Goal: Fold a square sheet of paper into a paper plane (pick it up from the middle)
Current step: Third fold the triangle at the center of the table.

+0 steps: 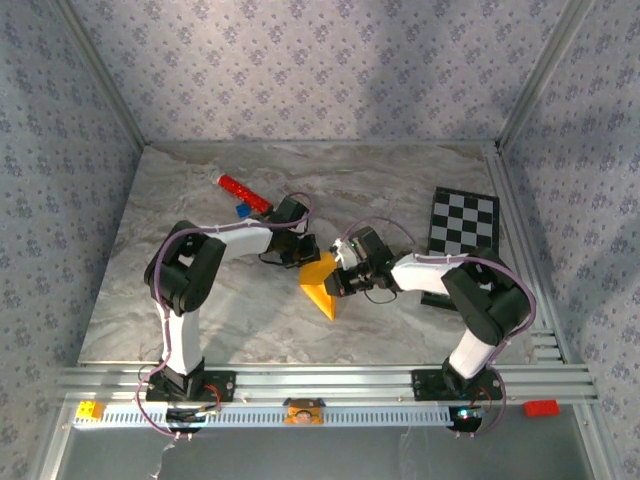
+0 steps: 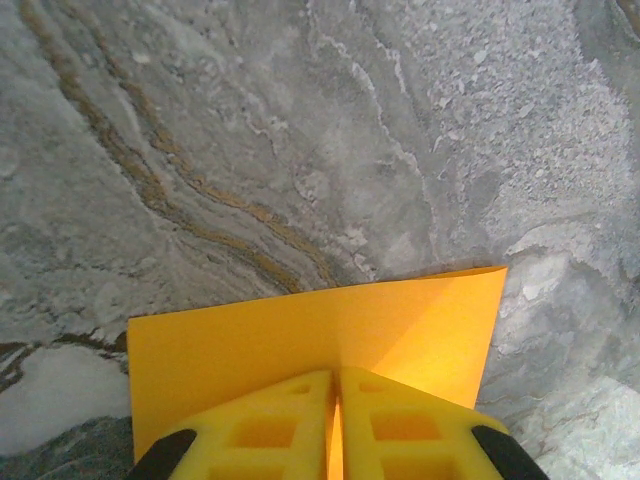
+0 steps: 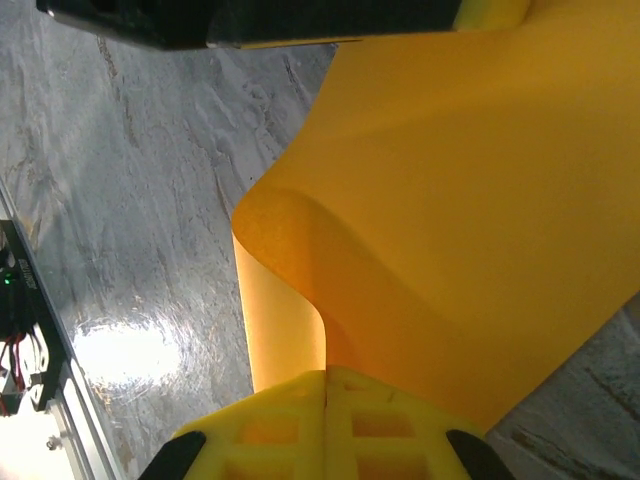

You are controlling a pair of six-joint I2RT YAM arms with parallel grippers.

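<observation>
though pinched at two edges, paper (image 1: 320, 287) amid open tabletop (image 1: 258, 325)

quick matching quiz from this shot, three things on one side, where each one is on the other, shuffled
1 orange paper sheet
2 red cylinder
3 checkered board

A far part of the table, left of centre
B by the right edge
C pinched by the left gripper and right gripper

Pairs: 1-C, 2-A, 3-B
</observation>
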